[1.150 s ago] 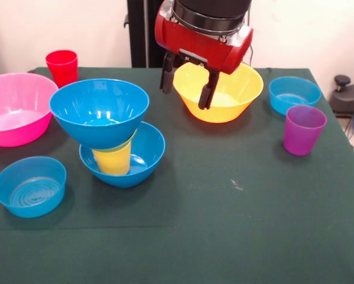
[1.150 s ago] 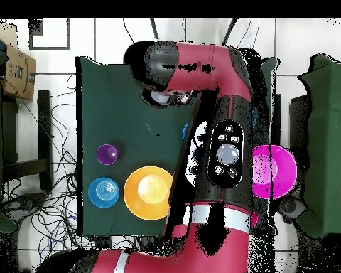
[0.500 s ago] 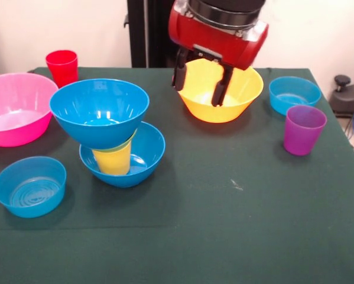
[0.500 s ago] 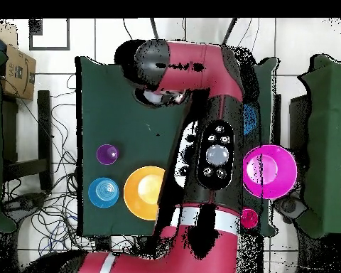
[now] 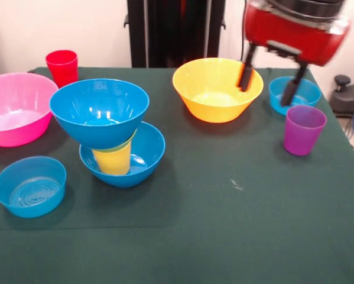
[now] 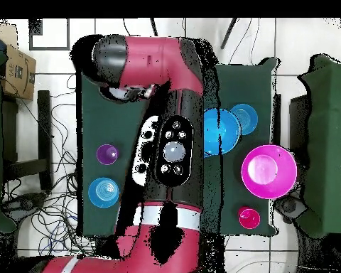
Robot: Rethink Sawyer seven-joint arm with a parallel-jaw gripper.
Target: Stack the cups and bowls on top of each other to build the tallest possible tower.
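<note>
The hand (image 5: 270, 77) hangs in the air with its two dark fingers spread wide and nothing between them, up over the front right part of the tabletop (image 5: 224, 225). It sits well in front of the yellow-orange bowl (image 5: 217, 89) and the small light-blue bowl (image 5: 294, 94), with the purple cup (image 5: 304, 129) behind it, close to the right edge.

The tower (image 5: 109, 133) stands well apart, toward the left side: a blue bowl at the base, a yellow cup (image 5: 113, 161) upright in it, a sliver of green above that, and a second blue bowl (image 5: 99, 111) perched on top, leaning slightly. To my eye the step in hand is fetching the next piece, most likely the purple cup. The next move calls for lowering the open hand over the cup's rim, closing on its wall, then carrying it across and setting it gently into the tilted top bowl, which looks easy to upset.

The pink bowl (image 5: 17, 107) is cut off at the left edge, the red cup (image 5: 62, 67) waits at the far left corner, and another light-blue bowl (image 5: 30, 186) sits near the left front. From above, the arm (image 6: 170, 142) covers the yellow-orange bowl and the hand altogether. The green bowl is hardly visible.
</note>
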